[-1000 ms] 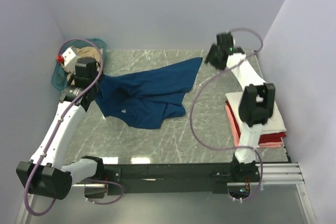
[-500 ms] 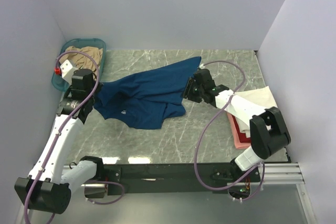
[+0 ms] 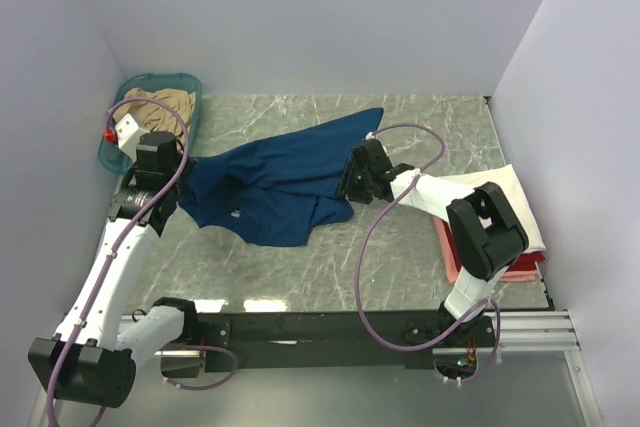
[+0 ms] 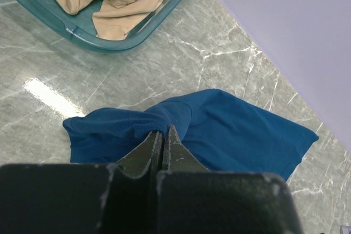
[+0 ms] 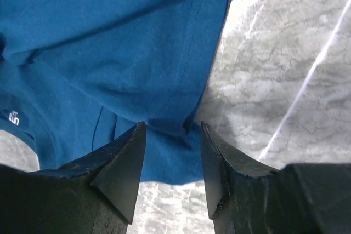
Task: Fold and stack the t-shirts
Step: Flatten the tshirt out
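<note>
Now the dark blue t-shirt (image 3: 280, 177) lies crumpled in the middle of the gray marble table (image 3: 400, 267). It is partly spread out, and one corner points to the back right. A small white print (image 3: 236, 212) shows near its front edge.

The left gripper (image 4: 163, 135) is at the left end of the shirt. Its two fingers are pressed tight together, with a fold of the blue cloth pinched between them. The cloth bunches up there.

The right gripper (image 5: 171, 130) is at the right side of the shirt, low over the table. Its fingers stand apart, and the stitched edge of the shirt lies in the gap between them. I cannot tell if they touch the cloth.

A teal basket (image 3: 108, 152) sits in the back left corner, near the left gripper. A tan t-shirt (image 3: 165, 102) is heaped inside it.

On the right side of the table is a pile of folded shirts, well apart from the blue one. The cream-white t-shirt (image 3: 515, 197) is on top. A red t-shirt (image 3: 522, 267) and a pink t-shirt (image 3: 449, 249) peek out from under it.
</note>
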You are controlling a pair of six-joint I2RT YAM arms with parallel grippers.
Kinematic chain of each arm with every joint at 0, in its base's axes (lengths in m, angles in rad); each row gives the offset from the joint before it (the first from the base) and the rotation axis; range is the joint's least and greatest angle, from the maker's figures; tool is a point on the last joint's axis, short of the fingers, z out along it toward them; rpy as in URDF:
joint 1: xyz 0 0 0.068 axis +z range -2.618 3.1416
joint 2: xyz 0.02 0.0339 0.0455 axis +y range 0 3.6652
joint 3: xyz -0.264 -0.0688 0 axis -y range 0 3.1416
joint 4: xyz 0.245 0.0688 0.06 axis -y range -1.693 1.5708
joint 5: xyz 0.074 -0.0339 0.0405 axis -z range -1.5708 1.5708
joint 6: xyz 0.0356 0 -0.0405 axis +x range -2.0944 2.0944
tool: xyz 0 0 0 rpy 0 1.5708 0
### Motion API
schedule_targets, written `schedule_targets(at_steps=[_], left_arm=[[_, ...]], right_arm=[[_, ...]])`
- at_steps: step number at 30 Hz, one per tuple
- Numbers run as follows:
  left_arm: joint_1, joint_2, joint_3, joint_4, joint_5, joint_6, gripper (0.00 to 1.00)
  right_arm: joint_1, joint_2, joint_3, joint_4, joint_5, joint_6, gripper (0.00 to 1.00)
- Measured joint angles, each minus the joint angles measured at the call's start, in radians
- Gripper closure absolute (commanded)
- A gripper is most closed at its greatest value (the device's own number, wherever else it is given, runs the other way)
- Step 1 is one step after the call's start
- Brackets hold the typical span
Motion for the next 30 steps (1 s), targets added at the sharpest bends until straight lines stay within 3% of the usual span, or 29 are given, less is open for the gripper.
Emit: schedule_targets(at_steps=[6, 9, 12, 13, 17, 24, 30], left_arm=[[0.002, 0.002, -0.009, 0.007, 0.005, 0.0, 0.99], [0.003, 0.004, -0.009, 0.008, 0.009, 0.0, 0.99], [0.005, 0.006, -0.009, 0.008, 0.01, 0.0, 0.99], [0.005, 0.006, -0.009, 0.008, 0.01, 0.0, 0.99], [0.006, 0.007, -0.009, 0.008, 0.01, 0.001, 0.99], [0.019, 0.008, -0.005, 0.003, 0.008, 0.013, 0.99], [0.042, 0.008, 0.053, -0.021, 0.003, 0.034, 0.99]], right_arm=[[0.003, 0.037, 0.018, 0.02, 0.0, 0.005, 0.5], [0.009, 0.056, 0.032, 0.023, 0.001, 0.008, 0.56], [0.016, 0.06, 0.038, 0.025, 0.002, 0.011, 0.69], [0.018, 0.06, 0.038, 0.026, 0.004, 0.012, 0.78], [0.021, 0.06, 0.038, 0.023, 0.016, 0.013, 1.0], [0.021, 0.006, 0.05, -0.058, 0.083, -0.008, 1.0], [-0.007, -0.21, 0.093, -0.163, 0.142, -0.049, 1.0]])
